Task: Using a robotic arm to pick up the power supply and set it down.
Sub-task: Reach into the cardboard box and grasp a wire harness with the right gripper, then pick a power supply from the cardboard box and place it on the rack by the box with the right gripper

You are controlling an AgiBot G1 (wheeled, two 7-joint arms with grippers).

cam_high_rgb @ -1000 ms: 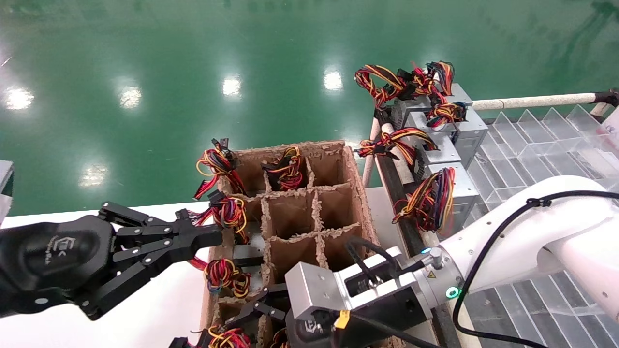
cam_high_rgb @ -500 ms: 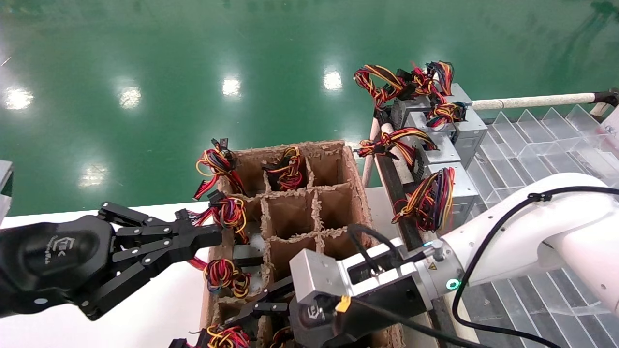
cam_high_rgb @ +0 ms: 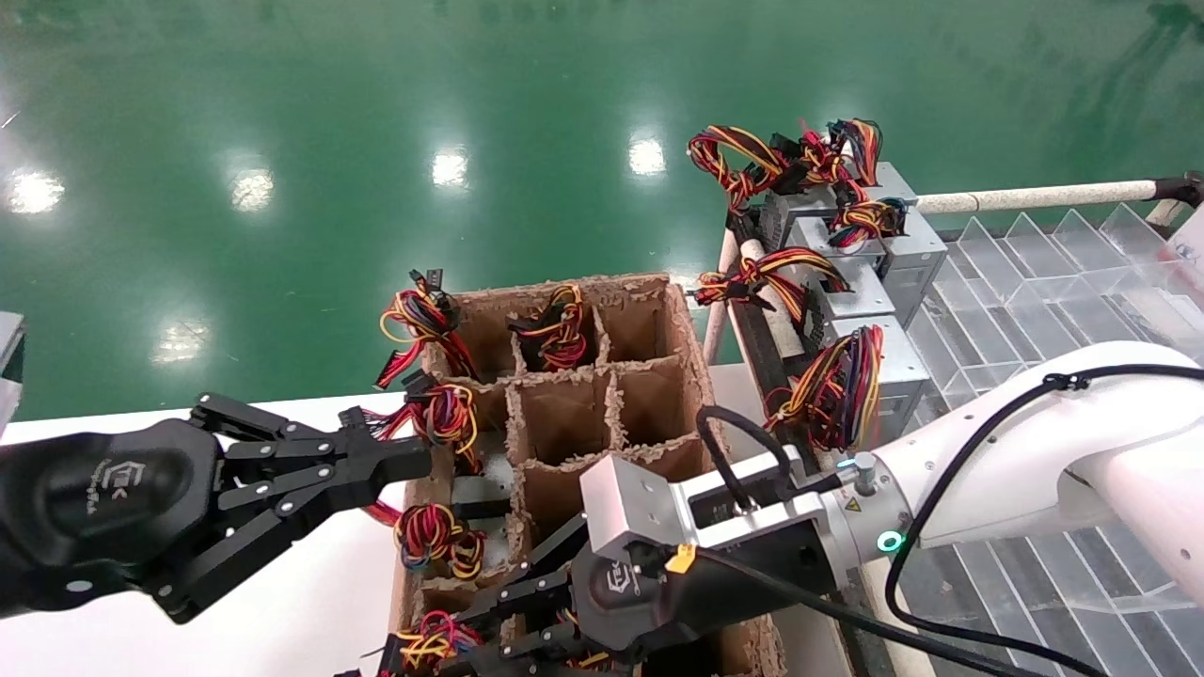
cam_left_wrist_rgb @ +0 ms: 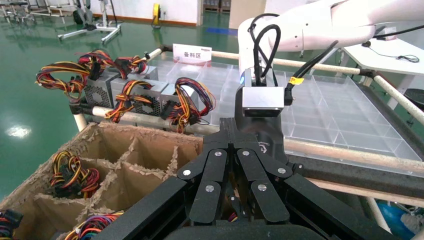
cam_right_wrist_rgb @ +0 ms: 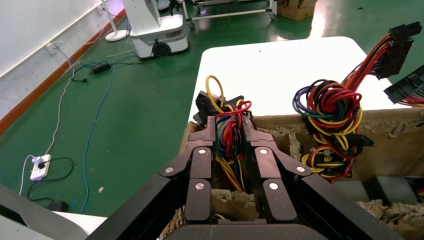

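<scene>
Across the lower centre of the head view you see the divided cardboard box (cam_high_rgb: 658, 320) on the white table (cam_high_rgb: 310, 611), with more power supplies racked at upper right. Your right gripper (cam_high_rgb: 451, 639) sits at the bottom edge, reaching into the box's nearest compartment, fingers narrowed around the wire bundle (cam_right_wrist_rgb: 231, 131) of the power supply (cam_high_rgb: 428, 644), whose metal body is hidden. Your left gripper (cam_high_rgb: 400, 461), fingers together on nothing, hovers at lower left beside the box.

A white table (cam_high_rgb: 310, 602) carries a divided cardboard box (cam_high_rgb: 691, 353), beside a clear-partitioned rack (cam_high_rgb: 1025, 282) bearing power supplies (cam_high_rgb: 870, 353).
</scene>
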